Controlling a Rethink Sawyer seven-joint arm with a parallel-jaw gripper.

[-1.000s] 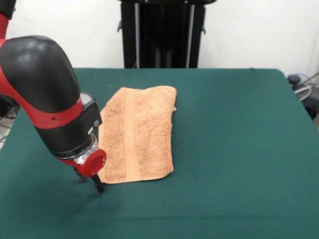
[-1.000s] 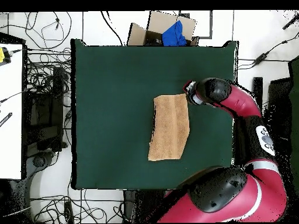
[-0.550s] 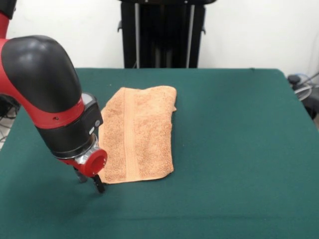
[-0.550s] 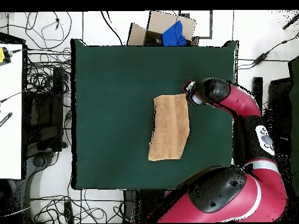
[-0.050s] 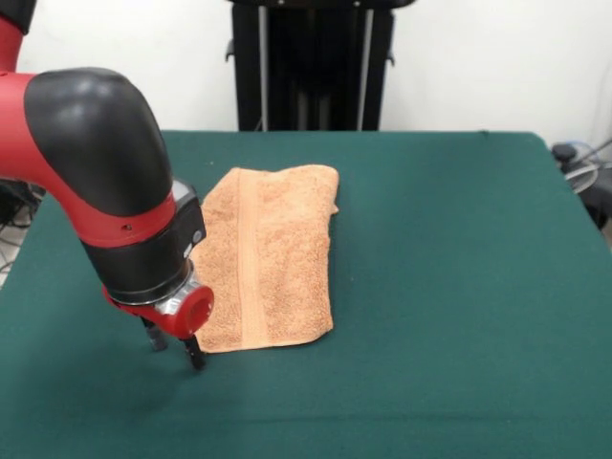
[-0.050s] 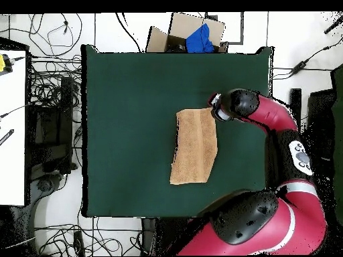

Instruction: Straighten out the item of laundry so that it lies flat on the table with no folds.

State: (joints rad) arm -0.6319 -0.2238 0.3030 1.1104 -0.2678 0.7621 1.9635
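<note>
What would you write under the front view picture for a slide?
Red robot arm holds its open claw beside the near corner of a folded orange towel on a green table.

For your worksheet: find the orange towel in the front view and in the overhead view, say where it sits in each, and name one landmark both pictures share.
Front view: the towel lies left of centre on the green table, folded, its near left corner beside the gripper.
Overhead view: the towel lies right of centre, the gripper at its upper right corner.
Shared landmark: the red and black arm.
</note>
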